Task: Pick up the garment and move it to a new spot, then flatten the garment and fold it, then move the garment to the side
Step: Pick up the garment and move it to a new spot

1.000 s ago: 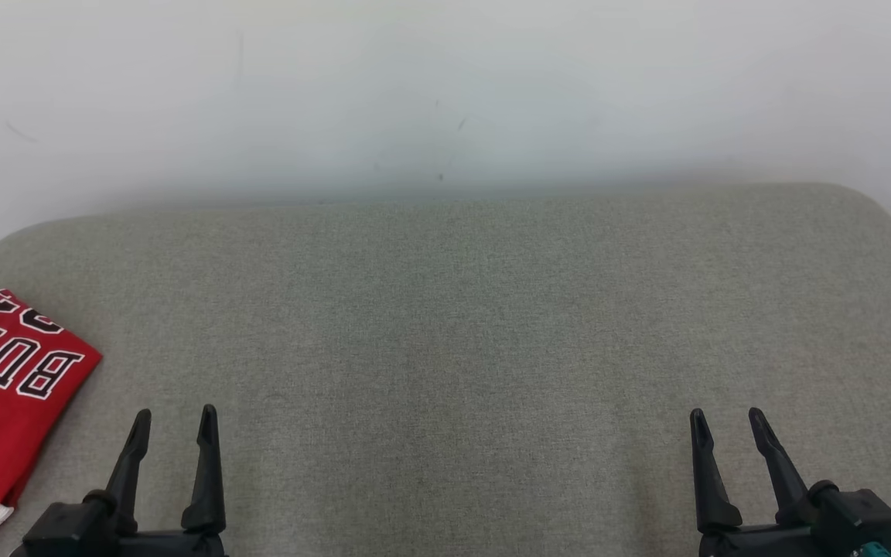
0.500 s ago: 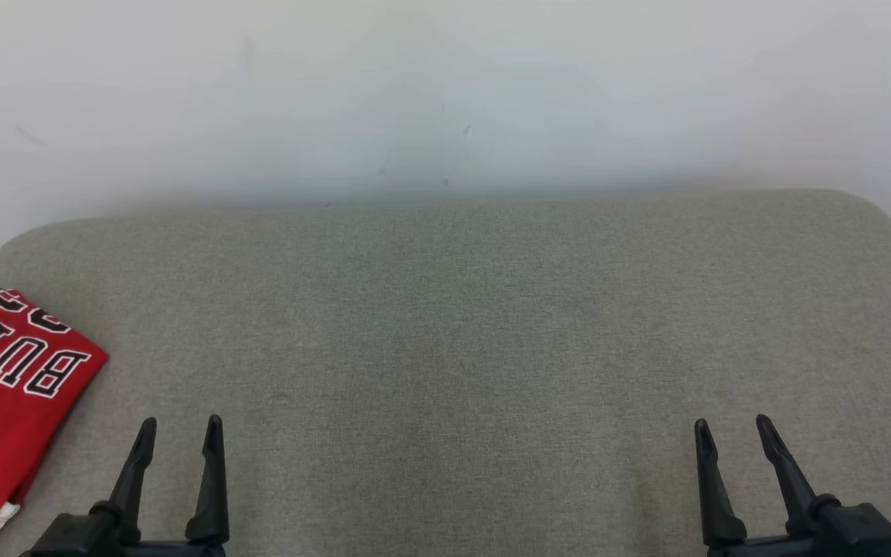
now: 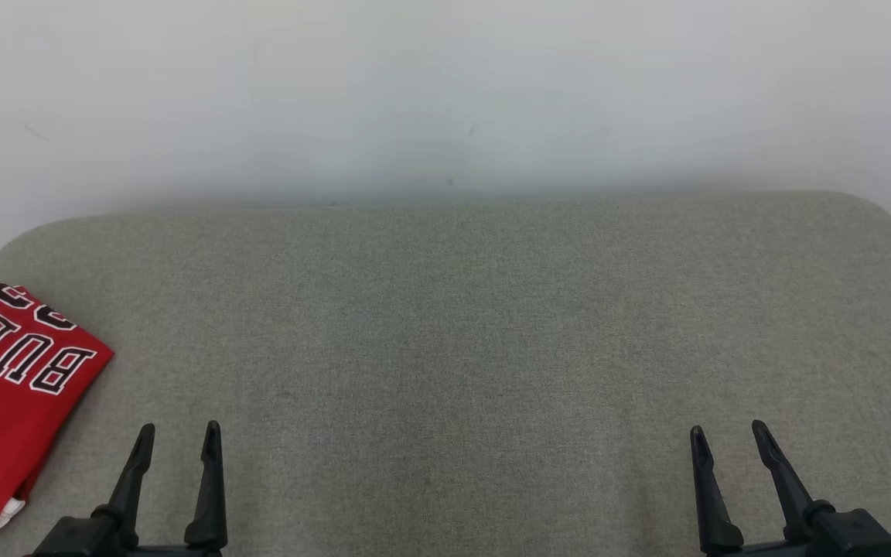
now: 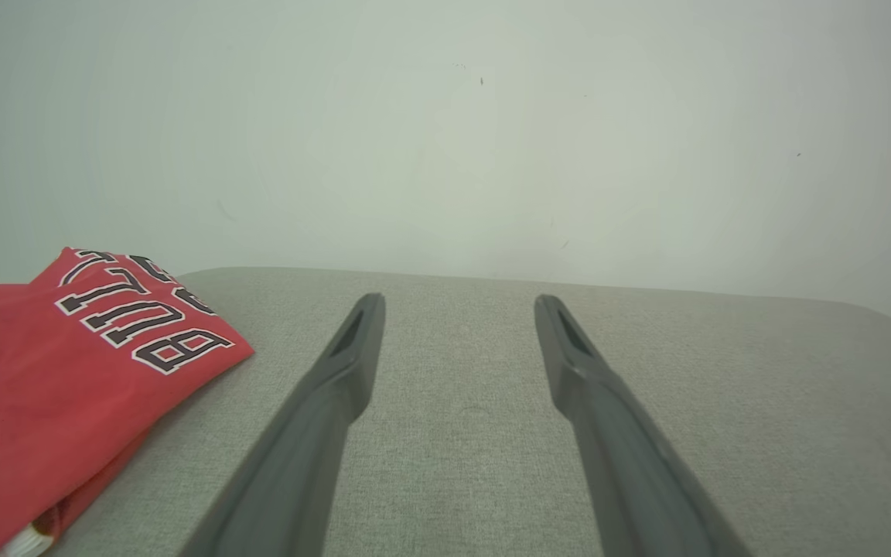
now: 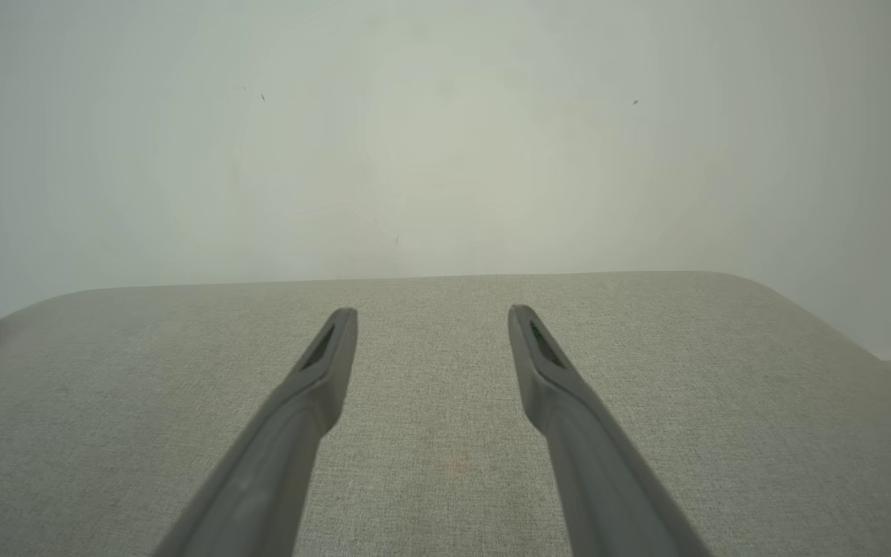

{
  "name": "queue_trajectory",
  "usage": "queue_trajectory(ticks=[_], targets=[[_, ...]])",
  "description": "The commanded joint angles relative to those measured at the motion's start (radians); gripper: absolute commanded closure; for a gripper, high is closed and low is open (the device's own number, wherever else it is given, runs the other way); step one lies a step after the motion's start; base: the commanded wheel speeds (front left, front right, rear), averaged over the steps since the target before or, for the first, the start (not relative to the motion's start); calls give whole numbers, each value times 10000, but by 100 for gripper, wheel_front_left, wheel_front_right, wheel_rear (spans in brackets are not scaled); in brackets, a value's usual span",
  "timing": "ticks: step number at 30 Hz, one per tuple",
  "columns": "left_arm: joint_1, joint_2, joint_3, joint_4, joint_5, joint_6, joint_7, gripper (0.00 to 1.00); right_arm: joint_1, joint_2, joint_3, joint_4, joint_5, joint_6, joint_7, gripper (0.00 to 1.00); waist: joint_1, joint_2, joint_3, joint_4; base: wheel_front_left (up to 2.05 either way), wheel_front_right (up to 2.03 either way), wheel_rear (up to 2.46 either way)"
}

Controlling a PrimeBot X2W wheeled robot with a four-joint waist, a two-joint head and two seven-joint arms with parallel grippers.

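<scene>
I find the jersey (image 3: 16,387) loosely bunched, lying just left of my left gripper (image 3: 177,428) fingers and well apart from the right gripper (image 3: 724,428). Both pairs of fingers stand wide, holding nothing. I judge folding and side placement still ahead.

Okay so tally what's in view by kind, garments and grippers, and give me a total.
Garments: 1, the red jersey
Grippers: 2, the left gripper and the right gripper, both open
Total: 3
</scene>
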Motion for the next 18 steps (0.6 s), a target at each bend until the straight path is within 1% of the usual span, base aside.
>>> queue_trajectory(ticks=[1,8,11,14,18], targets=[[31,20,35,26,30,31,-32,0,77,-26,1,21,30,-21,-13,0,0,0,-10,1,0,0,0],[20,12,62,102,-18,56,-32,0,78,-26,4,10,52,-21,14,0,0,0,-5,36,0,0,0],[-71,24,-3,141,1,49,-30,0,123,-26,-100,-37,77,-21,6,0,0,0,29,187,0,0,0],[-150,130,52,141,33,84,-30,0,149,-22,-109,-29,110,-21,12,0,0,0,86,512,0,0,0],[-359,207,55,241,63,140,-27,0,170,-25,-145,-56,167,-21,17,0,0,0,256,1232,0,0,0]])
